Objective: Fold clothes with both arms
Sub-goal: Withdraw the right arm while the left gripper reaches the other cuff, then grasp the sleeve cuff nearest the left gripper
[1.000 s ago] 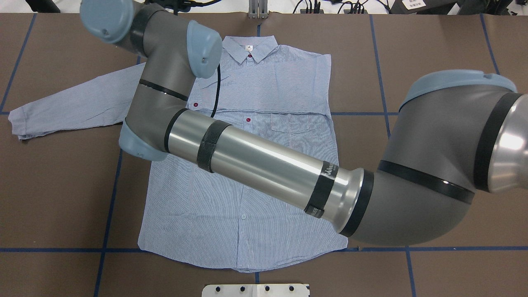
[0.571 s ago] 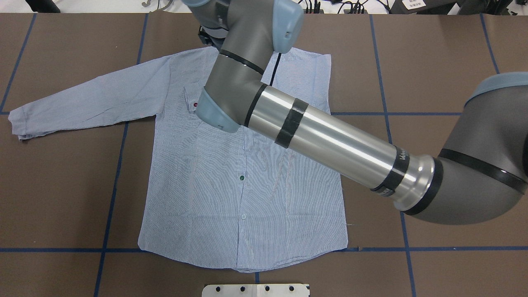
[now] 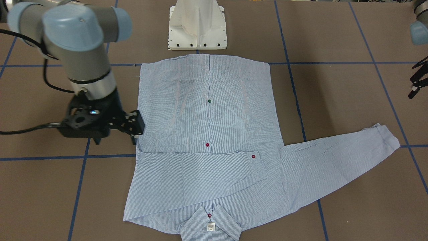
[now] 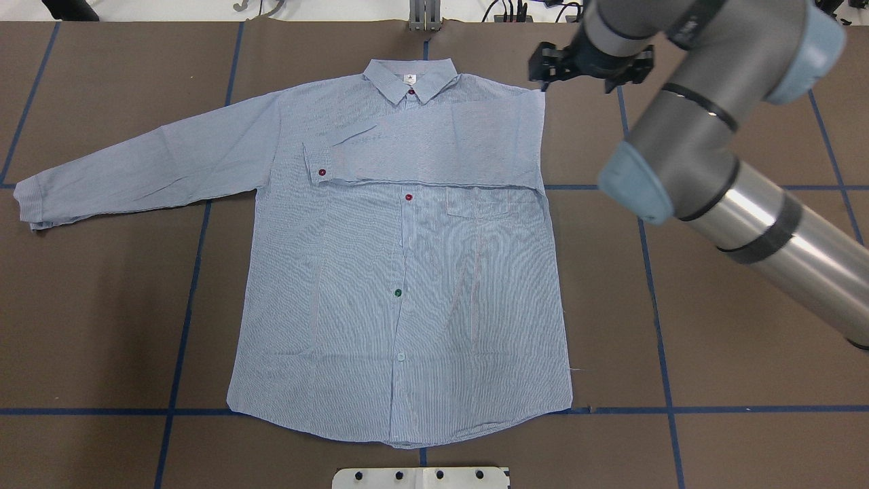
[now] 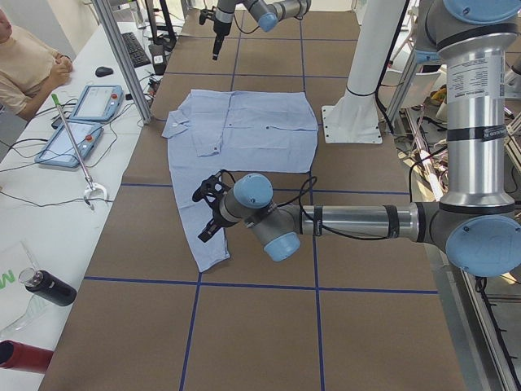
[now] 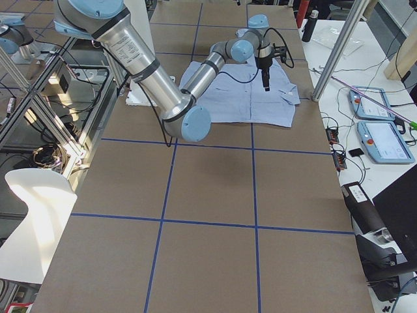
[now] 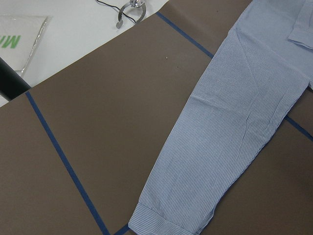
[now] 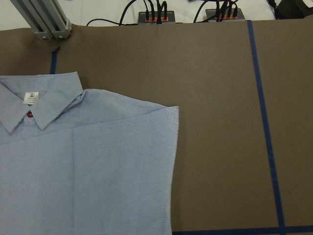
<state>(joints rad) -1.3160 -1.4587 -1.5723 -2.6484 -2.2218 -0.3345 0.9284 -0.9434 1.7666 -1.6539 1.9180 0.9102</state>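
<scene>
The striped shirt lies flat and buttoned, collar at the far side. One sleeve is folded across the chest, its cuff showing a red button. The other sleeve lies stretched out to the left. My right gripper is open and empty above the table, just right of the shirt's shoulder; it also shows in the front view. My left gripper is open and empty, above the stretched sleeve near its cuff; in the front view it is at the right edge.
The white pedestal base stands at the robot's side of the table. Blue tape lines cross the brown surface. An aluminium post stands past the collar. A side table with tablets and a seated person lies beyond.
My right arm has swung from over the shirt's left half, past the collar, to the right of the shirt. The folded sleeve stays lying across the chest.
</scene>
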